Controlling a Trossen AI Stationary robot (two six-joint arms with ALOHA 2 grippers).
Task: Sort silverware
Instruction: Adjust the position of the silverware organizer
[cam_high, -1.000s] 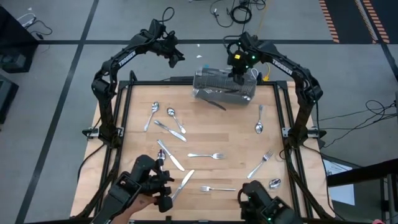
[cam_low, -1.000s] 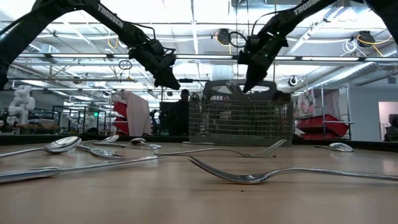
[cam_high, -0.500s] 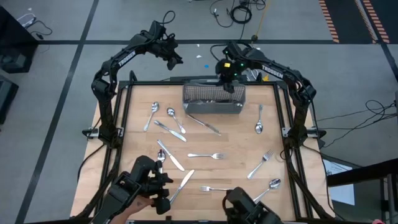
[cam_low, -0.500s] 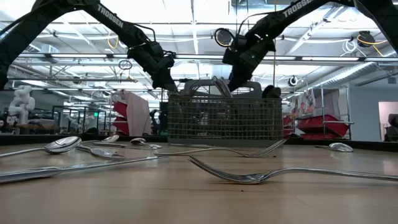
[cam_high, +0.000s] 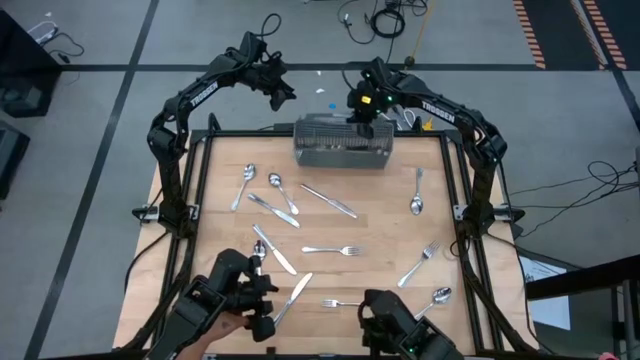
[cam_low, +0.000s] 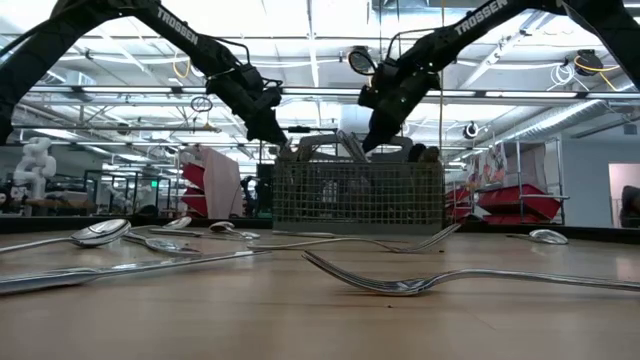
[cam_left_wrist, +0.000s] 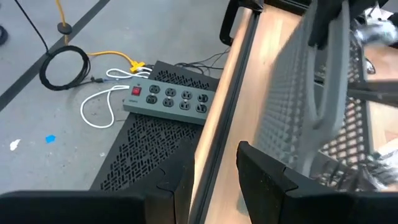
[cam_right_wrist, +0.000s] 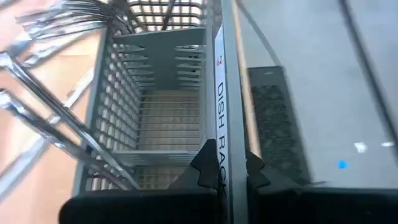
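Basket (cam_high: 343, 145) now squared up at the worktop's (cam_high: 370, 225) twelve o'clock edge, no longer tilted toward one o'clock as a second ago. Still pinched at its rim by the right claw (cam_right_wrist: 222, 163), fingers pressed together on the wall marked DISH RACK. Left claw (cam_left_wrist: 214, 171) still hanging at eleven o'clock beyond the worktop's edge, partly spread on nothing. Silverware (cam_high: 330, 249) mostly strewn across the middle, from nine round to five o'clock; some pieces in the basket. Means sorting proper not yet begun: container just placed.
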